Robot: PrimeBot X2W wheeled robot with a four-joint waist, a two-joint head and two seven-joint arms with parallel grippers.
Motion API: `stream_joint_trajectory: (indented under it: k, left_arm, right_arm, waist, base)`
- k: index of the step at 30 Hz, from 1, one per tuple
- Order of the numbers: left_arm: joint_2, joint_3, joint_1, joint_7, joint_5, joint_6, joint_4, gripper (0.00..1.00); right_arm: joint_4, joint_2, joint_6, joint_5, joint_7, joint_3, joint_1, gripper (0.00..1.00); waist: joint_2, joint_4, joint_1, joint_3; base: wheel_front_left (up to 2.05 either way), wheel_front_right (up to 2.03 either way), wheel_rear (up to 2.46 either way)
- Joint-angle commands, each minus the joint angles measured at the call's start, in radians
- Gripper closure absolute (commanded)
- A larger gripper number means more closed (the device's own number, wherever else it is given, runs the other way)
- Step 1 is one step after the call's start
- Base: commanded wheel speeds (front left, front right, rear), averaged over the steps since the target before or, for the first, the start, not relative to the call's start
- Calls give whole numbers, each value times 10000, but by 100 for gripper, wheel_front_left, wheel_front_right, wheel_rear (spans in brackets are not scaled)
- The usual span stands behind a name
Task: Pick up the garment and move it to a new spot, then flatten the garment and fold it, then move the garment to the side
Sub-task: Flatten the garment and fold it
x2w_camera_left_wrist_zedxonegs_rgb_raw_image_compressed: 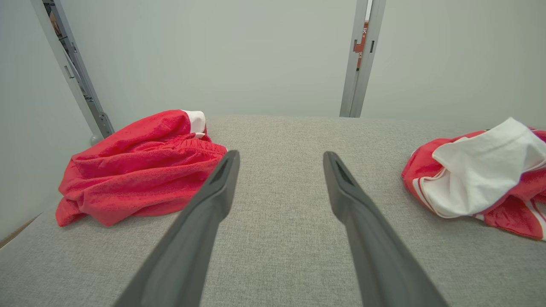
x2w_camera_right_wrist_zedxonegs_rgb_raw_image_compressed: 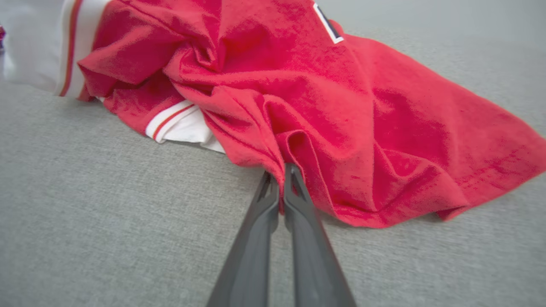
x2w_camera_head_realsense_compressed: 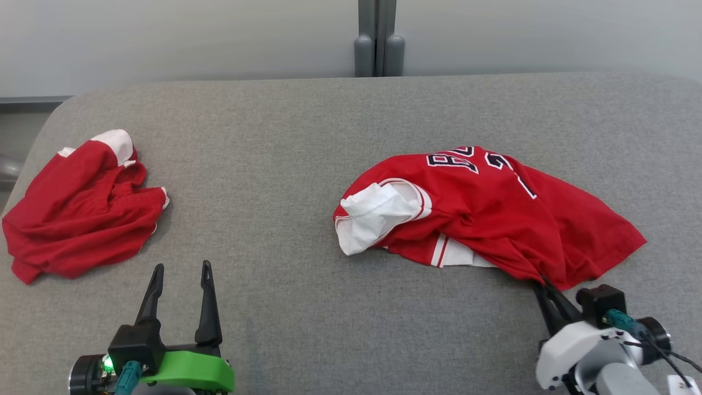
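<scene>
At the five-o'clock hem of the jersey (x2w_camera_head_realsense_compressed: 493,214), right of mid-tabletop (x2w_camera_head_realsense_compressed: 307,137), the right pincer (x2w_camera_head_realsense_compressed: 544,281) is clamped on a red fold, cloth running toward eleven o'clock; the left pincer (x2w_camera_head_realsense_compressed: 182,266), apart, sits far off.

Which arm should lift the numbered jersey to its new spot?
Right. The right gripper is shut on a fold at the jersey's near edge. The left gripper stands open over bare grey surface, apart from the jersey and closer to the other red garment.

One jersey (x2w_camera_head_realsense_compressed: 493,219), one bundle (x2w_camera_head_realsense_compressed: 82,214), perhaps shorts, and two end effectors (x2w_camera_head_realsense_compressed: 182,265) (x2w_camera_head_realsense_compressed: 543,282).
</scene>
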Motion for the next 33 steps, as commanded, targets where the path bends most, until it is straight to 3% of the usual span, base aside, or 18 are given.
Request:
stream_joint_trajectory:
  k: [1,10,16,17,18,19,33]
  left_arm:
    - [6,22,19,-5,-147,3,22,0]
    - [7,-7,108,-5,-205,-49,53,0]
    - [6,-6,17,-5,-206,-55,76,0]
    - [6,-1,7,-7,-201,-64,90,0]
    - [6,-10,4,-5,-201,-64,97,0]
    - [6,-18,8,-5,-205,-61,102,0]
    - [51,-190,-845,-5,26,-392,508,0]
  right_arm:
    - [-361,-191,-17,-91,-29,-317,402,100]
    - [-1725,-964,-18,-464,-31,-2802,2512,100]
    - [-1913,-890,-17,-486,-32,-3632,2981,100]
    - [-2020,-813,-17,-500,-32,-3647,2992,87]
    - [-2216,-700,-17,-526,-32,-3624,2999,16]
    - [-2381,-646,-17,-493,-30,-3599,3005,0]
    - [-5857,-66,-17,-358,-32,-2453,2889,0]
  waist:
    - [-1,-136,0,-110]
    - [-1,-583,0,-168]
    - [-1,-769,0,-138]
    - [-1,-792,0,-141]
    - [-1,-821,0,-147]
    - [-1,-843,0,-152]
    - [-1,-1242,0,-86]
  base:
    - [0,0,0]
    - [0,0,0]
    - [0,0,0]
    - [0,0,0]
    - [0,0,0]
    - [0,0,0]
    - [0,0,0]
